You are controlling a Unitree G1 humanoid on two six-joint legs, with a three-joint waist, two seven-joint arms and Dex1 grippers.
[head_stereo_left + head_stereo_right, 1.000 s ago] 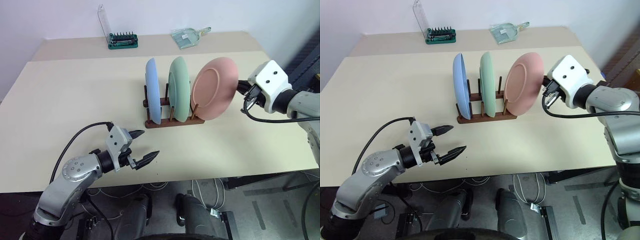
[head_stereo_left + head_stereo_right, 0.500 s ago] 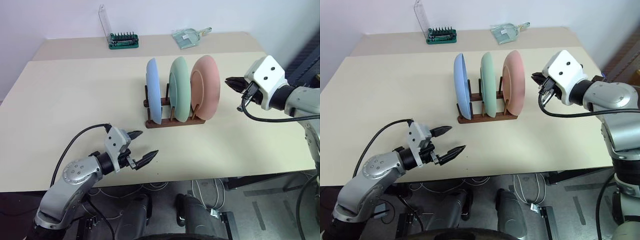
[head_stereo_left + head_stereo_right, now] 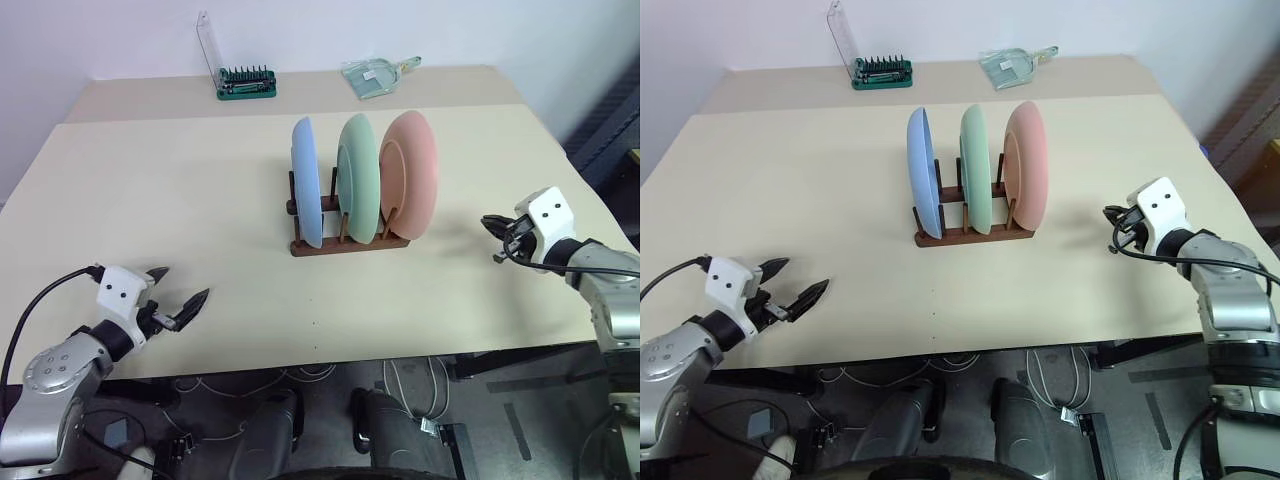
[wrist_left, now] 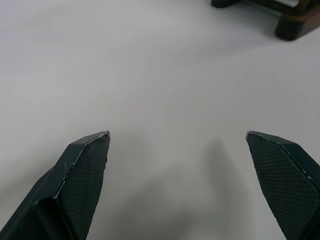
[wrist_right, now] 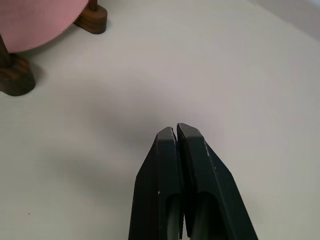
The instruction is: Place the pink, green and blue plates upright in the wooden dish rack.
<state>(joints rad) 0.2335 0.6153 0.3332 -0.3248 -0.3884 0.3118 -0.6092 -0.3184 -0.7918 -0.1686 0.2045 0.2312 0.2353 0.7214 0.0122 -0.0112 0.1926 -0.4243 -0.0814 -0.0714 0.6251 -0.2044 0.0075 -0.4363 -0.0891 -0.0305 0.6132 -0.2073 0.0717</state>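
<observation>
Left gripper [image 3: 180,287] fingers spread wide above beige table [image 3: 150,190], right gripper [image 3: 490,223] pinched shut, empty, blue plate [image 3: 306,192], green plate [image 3: 358,188], pink plate [image 3: 410,184] upright in dark brown wooden dish rack [image 3: 345,243], left wrist view, parted fingertips [image 4: 82,165] over bare tabletop, right wrist view, closed fingertips [image 5: 180,150] near rack foot.

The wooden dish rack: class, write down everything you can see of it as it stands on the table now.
The wooden dish rack is small, dark brown, apparently wood, with two parallel base rails bearing upright pegs. It stands flat near the middle of the beige table. Three plates stand on edge between its pegs: the blue plate at the robot's left, the green plate in the middle and the pink plate at the right. Neither gripper touches it; both are well away.
</observation>
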